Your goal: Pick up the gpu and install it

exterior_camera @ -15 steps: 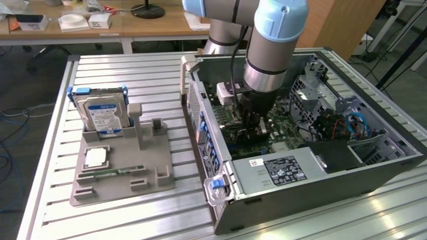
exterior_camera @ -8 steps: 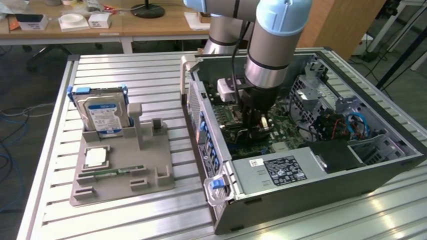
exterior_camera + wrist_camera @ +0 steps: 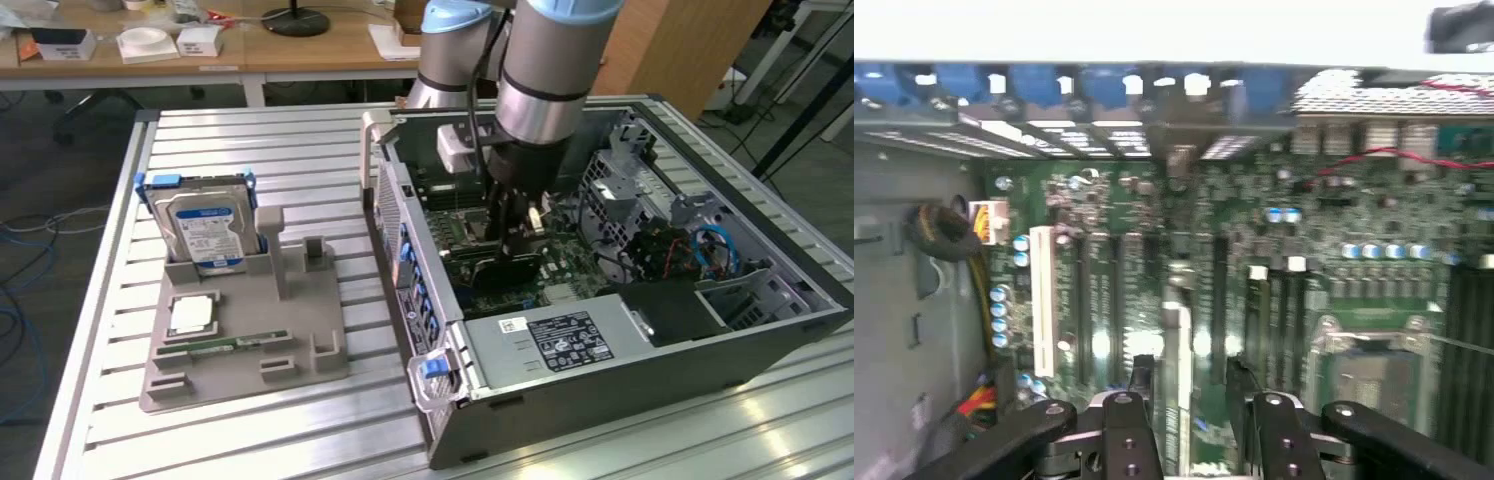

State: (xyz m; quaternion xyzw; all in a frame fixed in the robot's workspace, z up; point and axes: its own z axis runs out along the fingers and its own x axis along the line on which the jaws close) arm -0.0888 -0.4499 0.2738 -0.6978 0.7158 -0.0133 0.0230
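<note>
Two dark fingers (image 3: 1124, 440) of the end effector (image 3: 1192, 440) are spread apart, released, straddling the gpu (image 3: 1176, 360), which is seen edge-on, standing upright in a motherboard (image 3: 1104, 260) slot. The card is not gripped. In the exterior view, the end effector (image 3: 514, 235) is lowered inside the open computer case (image 3: 641, 345). Beside it on the tabletop (image 3: 240, 440), a grey fixture (image 3: 240, 340) is seen holding a hard drive (image 3: 203, 225).

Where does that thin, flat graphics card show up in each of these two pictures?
Exterior view: the thin, flat dark gpu card stands on edge inside the open grey computer case, directly under the tool.
Wrist view: the card shows edge-on as a pale strip in the open tool's gap.
Shared landmark: the green motherboard.
</note>
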